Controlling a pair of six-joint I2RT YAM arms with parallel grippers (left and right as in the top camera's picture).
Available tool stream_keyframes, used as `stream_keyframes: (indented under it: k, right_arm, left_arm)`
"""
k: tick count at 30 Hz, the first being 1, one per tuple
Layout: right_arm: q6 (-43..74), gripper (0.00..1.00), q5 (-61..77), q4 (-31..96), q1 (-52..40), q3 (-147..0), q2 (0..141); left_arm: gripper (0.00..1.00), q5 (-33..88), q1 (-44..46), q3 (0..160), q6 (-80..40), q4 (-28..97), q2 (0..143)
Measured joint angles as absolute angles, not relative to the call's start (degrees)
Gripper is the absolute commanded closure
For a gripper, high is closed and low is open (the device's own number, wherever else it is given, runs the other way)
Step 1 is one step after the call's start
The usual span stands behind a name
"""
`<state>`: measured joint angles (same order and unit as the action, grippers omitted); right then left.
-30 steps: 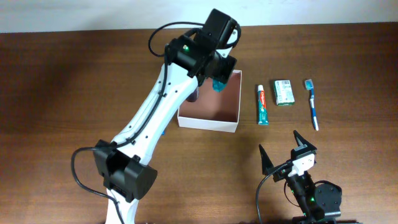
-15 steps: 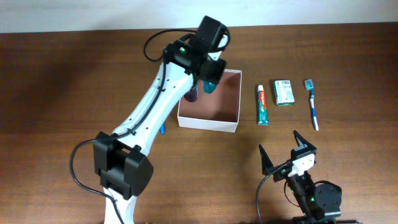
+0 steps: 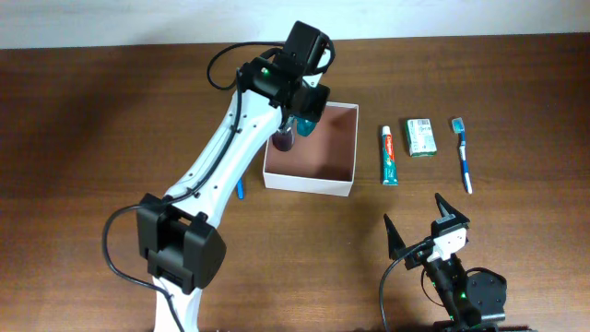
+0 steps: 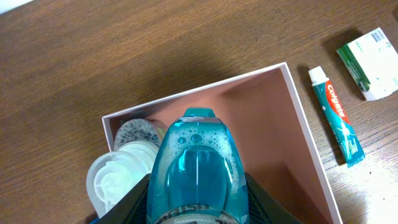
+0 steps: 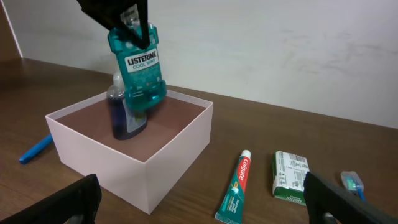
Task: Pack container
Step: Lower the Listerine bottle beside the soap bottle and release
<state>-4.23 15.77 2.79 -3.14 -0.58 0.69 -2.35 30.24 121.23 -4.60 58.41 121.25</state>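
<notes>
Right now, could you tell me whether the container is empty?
Not empty: a dark blue bottle stands inside the container; the left claw holds the Listerine bottle over it.

The container (image 3: 330, 152) on the worktop (image 3: 111, 138) holds a small bottle (image 3: 284, 141) at its left side, a mouthwash bottle (image 3: 305, 125) hanging just above. To its right lie a toothpaste tube (image 3: 390, 155), a carton (image 3: 421, 136), then a toothbrush (image 3: 464, 157); a pen (image 3: 241, 189) lies left of it.

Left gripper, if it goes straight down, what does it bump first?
Probably the container floor, met by the mouthwash in its jaws; the purple bottle stands close beside, so I can't be sure.
</notes>
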Motion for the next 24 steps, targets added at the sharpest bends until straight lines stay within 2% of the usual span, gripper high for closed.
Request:
stream_keyframes:
  k: [24]
  right_arm:
    - [-4.2, 0.01, 15.8, 2.8, -3.1, -0.6, 0.7]
  left_arm:
    - [0.73, -1.8, 30.3, 121.1, -4.6, 59.7, 126.2]
